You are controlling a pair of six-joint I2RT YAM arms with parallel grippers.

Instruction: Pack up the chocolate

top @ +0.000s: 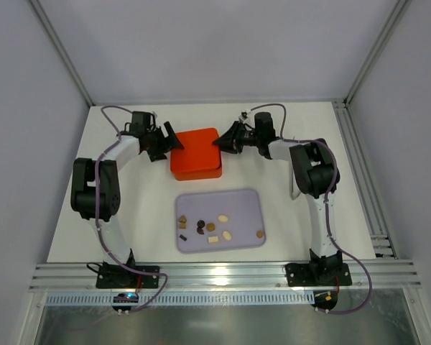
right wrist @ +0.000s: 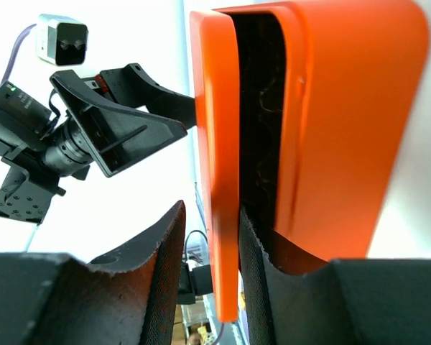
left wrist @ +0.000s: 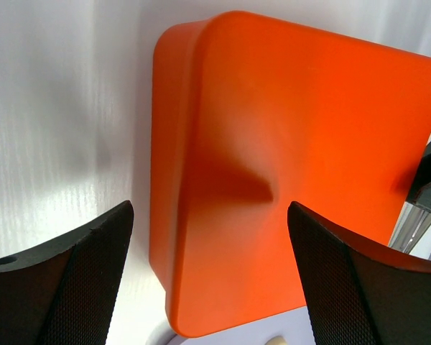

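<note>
Loose chocolate (top: 210,226) lies scattered on a lavender tray (top: 244,201) at the near middle of the white table (top: 129,215). There are about ten dark, tan and cream pieces, and none is packed yet. Behind the tray, both arms work on the orange box (top: 196,164).

The left gripper (top: 169,144) is spread wide with nothing in it. In its own wrist view, its fingers (left wrist: 86,273) frame the near corner of the box (left wrist: 294,144).

The right gripper (top: 223,140) is at the opposite side. In its wrist view the fingers straddle the edge of a thin flat panel, apparently the orange lid (right wrist: 215,144), which stands parted from the box body (right wrist: 345,108) by a dark gap. One finger (right wrist: 262,273) rests against the panel, while a sliver of background shows at the other, so a firm pinch cannot be confirmed.

The step in hand looks like opening the box before any piece goes in.

The pieces are probably very light, hard and smooth-skinned, so they are likely to skid on the tray or chip if squeezed hard. Each probably wants a narrow, gentle pinch across its flanks, taken one at a time from above. The touching dark pair near the tray's middle may need separating first.
</note>
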